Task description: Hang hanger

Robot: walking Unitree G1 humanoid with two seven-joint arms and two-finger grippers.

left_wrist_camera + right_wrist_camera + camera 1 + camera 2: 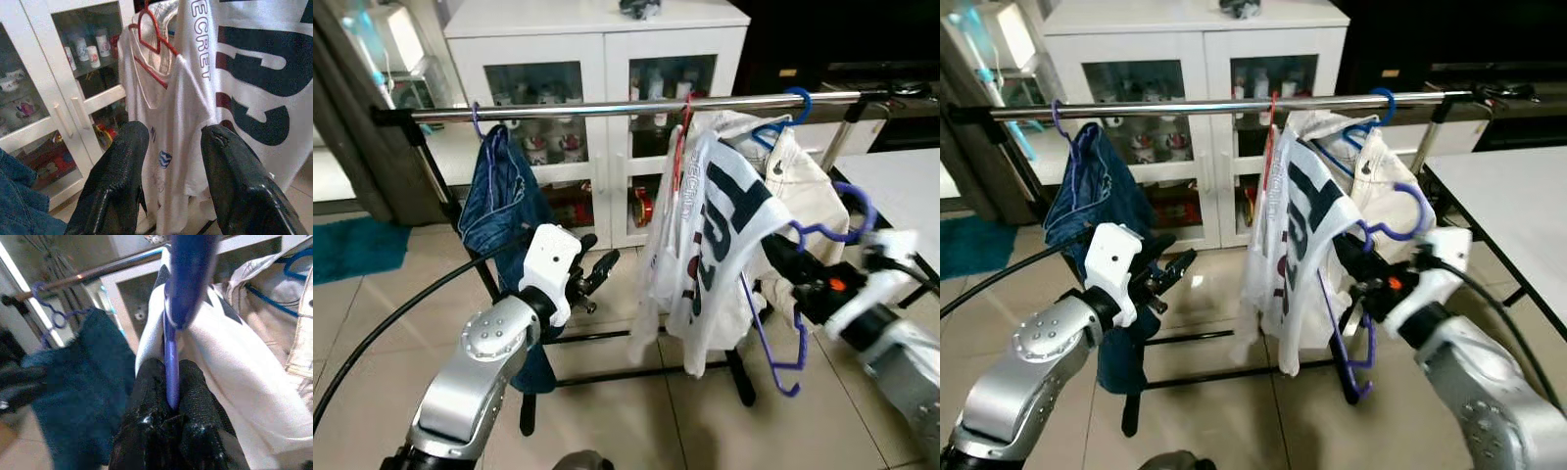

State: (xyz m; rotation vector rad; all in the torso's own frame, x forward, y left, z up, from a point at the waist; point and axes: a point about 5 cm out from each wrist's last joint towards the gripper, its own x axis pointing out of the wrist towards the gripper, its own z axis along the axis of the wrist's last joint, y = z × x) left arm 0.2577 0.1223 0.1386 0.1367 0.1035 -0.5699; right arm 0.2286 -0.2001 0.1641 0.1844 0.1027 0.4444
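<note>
My right gripper [785, 266] is shut on a purple hanger [771, 345], its fingers [146, 396] pinching the hanger's bar. A white T-shirt with dark lettering [729, 220] hangs from this hanger. The hanger is tilted, and its hook [847, 220] sits below the chrome rail [607, 108] of the clothes rack. On the rail hang a red hanger [681, 147] with a white shirt, a blue hanger [791, 106] with a cream jacket [798, 181], and at the left a purple hanger [476, 122] with a blue denim garment [499, 201]. My left gripper [597, 266] is open, left of the T-shirt and holding nothing.
A white glass-door cabinet [597, 59] stands behind the rack. A white table [901, 181] is at the right, close to my right arm. A teal mat [352, 250] lies on the tiled floor at the left. A black cable [411, 304] runs beside my left arm.
</note>
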